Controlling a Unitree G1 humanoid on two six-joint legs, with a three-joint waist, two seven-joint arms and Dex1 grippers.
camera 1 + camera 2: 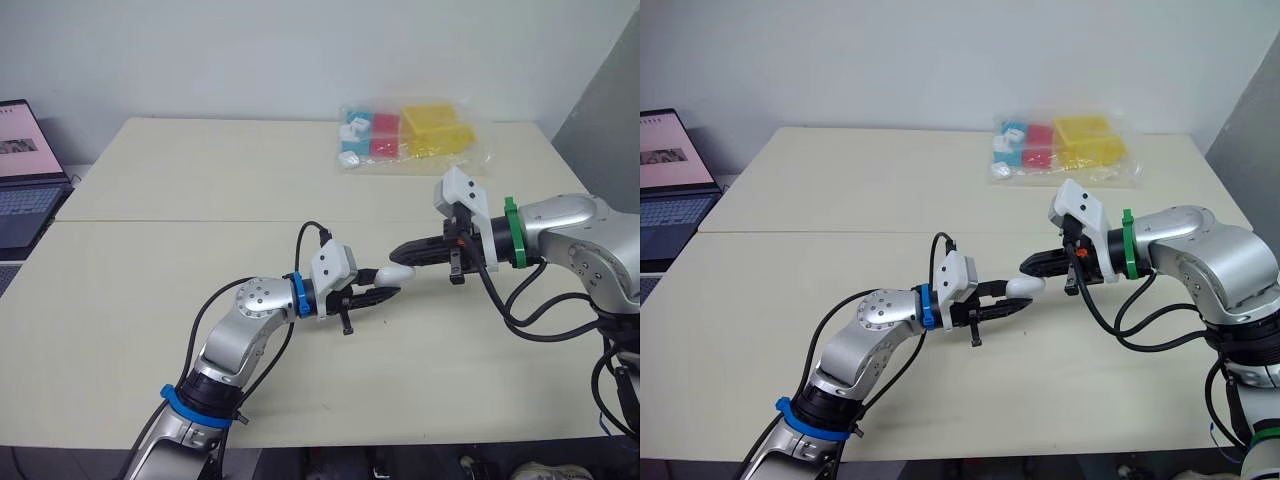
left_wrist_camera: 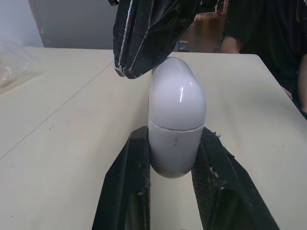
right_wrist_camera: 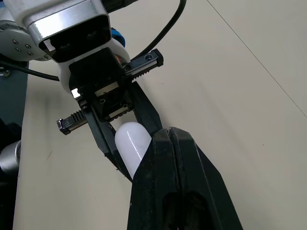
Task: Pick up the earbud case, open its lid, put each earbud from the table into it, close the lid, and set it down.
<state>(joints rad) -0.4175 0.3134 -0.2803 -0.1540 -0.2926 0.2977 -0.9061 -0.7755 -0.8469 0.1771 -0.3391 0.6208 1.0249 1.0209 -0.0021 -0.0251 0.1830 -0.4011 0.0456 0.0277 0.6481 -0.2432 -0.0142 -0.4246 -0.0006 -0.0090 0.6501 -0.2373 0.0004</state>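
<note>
The white earbud case (image 1: 396, 272) is held just above the table (image 1: 180, 300), near its middle. My left gripper (image 1: 384, 284) is shut on the case's lower half, one black finger (image 2: 128, 182) on each side. In the left wrist view the lid seam (image 2: 175, 127) shows as a thin closed line. My right gripper (image 1: 396, 252) reaches in from the right with its fingers pressed shut. Its tip (image 2: 128, 71) rests against the rounded lid end of the case (image 3: 130, 142).
A clear plastic bag (image 1: 412, 134) of yellow, red and blue blocks lies at the table's back right. An open laptop (image 1: 24, 170) stands off the left edge. A person in dark clothing (image 2: 268, 43) sits beyond the table in the left wrist view.
</note>
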